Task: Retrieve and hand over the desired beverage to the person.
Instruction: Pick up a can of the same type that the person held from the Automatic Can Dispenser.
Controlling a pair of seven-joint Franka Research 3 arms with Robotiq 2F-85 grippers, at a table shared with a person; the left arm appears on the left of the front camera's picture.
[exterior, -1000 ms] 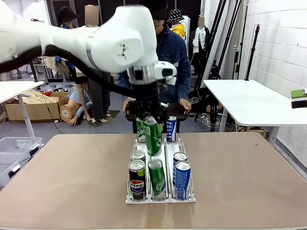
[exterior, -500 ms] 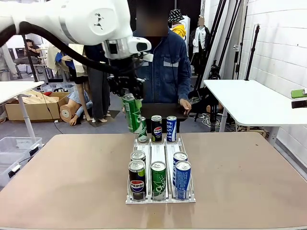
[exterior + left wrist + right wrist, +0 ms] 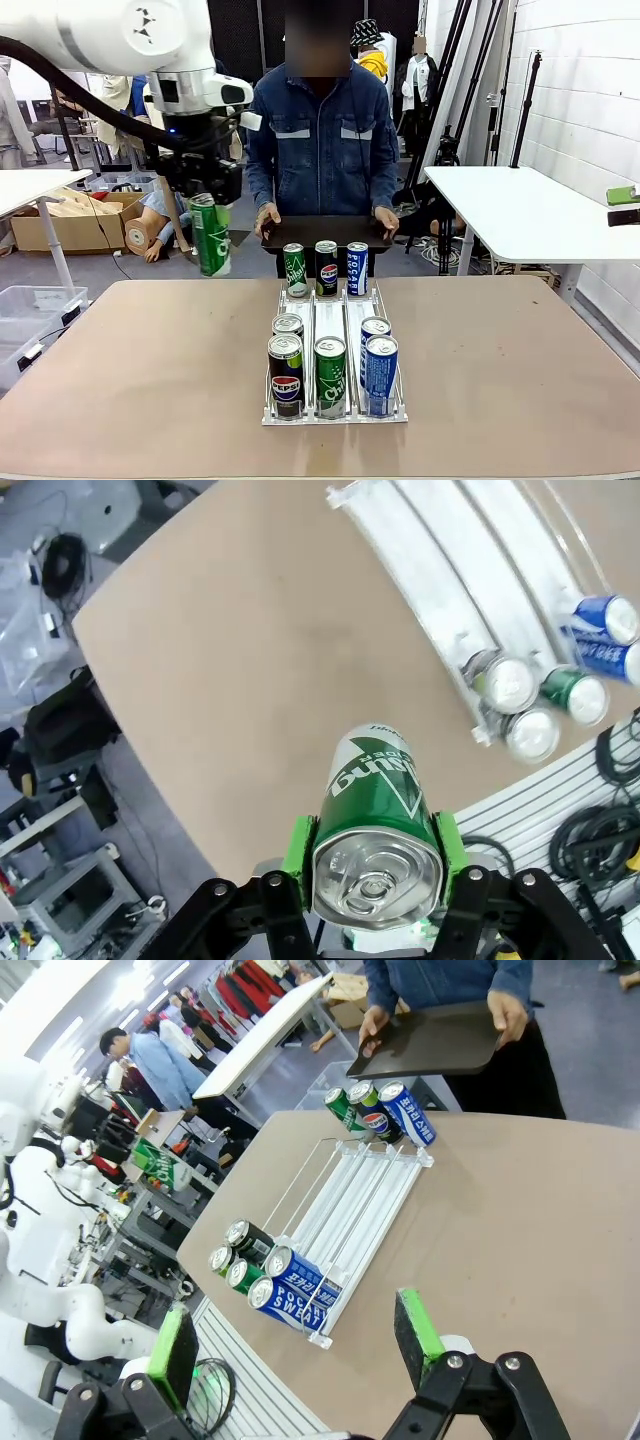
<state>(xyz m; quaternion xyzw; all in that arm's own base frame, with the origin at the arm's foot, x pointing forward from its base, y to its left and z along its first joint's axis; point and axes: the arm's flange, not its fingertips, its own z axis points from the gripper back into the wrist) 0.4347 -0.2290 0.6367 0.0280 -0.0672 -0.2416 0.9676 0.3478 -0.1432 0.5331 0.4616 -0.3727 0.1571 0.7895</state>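
1. Eight drink cans point(image 3: 330, 372) are standing in a clear three-lane plastic rack point(image 3: 331, 312) mid-desk, three at its far end and five near. A ninth, a green aluminium can point(image 3: 211, 240), is hanging over the brown desk's point(image 3: 150, 360) far-left edge.
2. The left gripper point(image 3: 374, 852) is clamping it, long axis near-upright, lid up.
3. The right wrist view is showing the right gripper point(image 3: 297, 1340) gaping open, and a person point(image 3: 440, 975) in a blue denim jacket holding a dark flat tray point(image 3: 425, 1045).

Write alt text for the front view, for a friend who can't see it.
The robot's left gripper holds a green can in the air near the table's far left edge. A person in a denim jacket holds out a dark tray behind a rack of drink cans.
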